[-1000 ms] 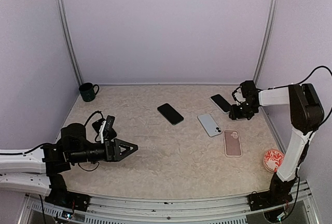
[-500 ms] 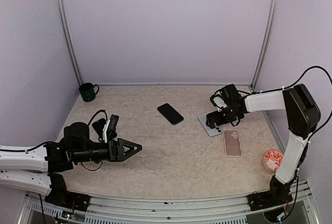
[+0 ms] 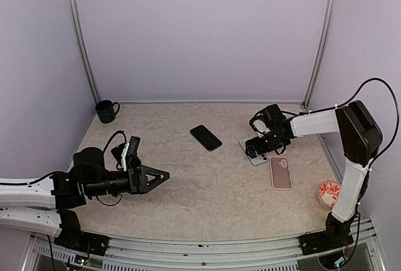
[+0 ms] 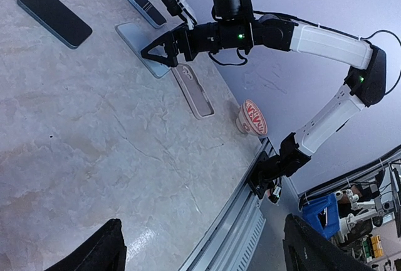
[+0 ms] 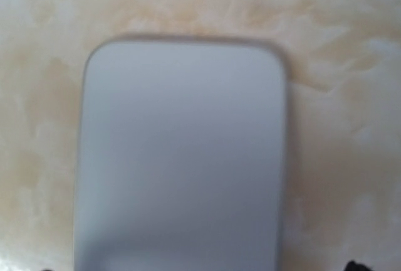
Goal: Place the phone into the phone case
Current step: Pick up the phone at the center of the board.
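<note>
On the left side of the beige marbled worktop [image 3: 213, 189], closest to its near edge, the left gripper [image 3: 161, 176] hangs above the surface and points toward the middle. Its two black fingers are spread wide with nothing between them.

Also near, by the right edge, stands a red-and-white round tub [image 3: 330, 193]. Just beyond it and a little inward, the pink phone case [image 3: 281, 172] lies flat, its long side running from near to far.

The pale grey-white smartphone [image 3: 253, 152] lies flat on the worktop outside the case, near the case's far left corner. The right gripper [image 4: 156, 54] sits low over this phone, and the left wrist view shows its jaws released and splayed in a V, clasping nothing. Whether the fingertips touch the phone cannot be told. In the right wrist view the phone's plain surface fills most of the frame, blurred, with its two rounded corners at the top and worktop around them.

Farther back, a black smartphone [image 3: 206, 137] lies flat around the middle of the worktop, well apart to the left of the pale one. A second black smartphone [image 4: 144, 6] lies beyond the right gripper, toward the far right corner. A dark green mug [image 3: 106, 111] stands upright in the far left corner, its handle turned to the right.
</note>
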